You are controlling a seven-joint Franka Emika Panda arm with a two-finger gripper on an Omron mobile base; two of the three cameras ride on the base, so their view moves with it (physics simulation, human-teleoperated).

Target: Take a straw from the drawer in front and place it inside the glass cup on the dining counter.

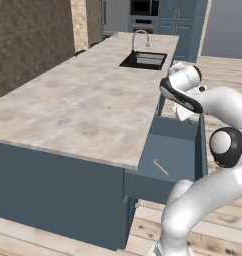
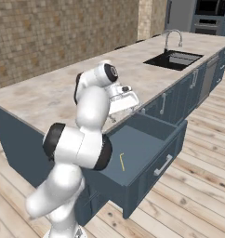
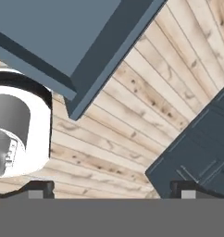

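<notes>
- Above the drawer [image 2: 147,153], toward its front panel, the gripper [image 3: 113,187] hangs with its jaws spread wide, empty; its finger tips [image 3: 40,189] stand well apart over wooden floor planks [image 3: 146,92].
- Inside the drawer, pulled fully out from the counter's base, the straw [image 2: 122,161] lies flat on the bare floor, about midway between the counter's edge and the front panel.
- Farther along the counter from the drawer, a black sink [image 1: 144,60] with a curved tap [image 1: 140,37] sits in the marbled top.
</notes>
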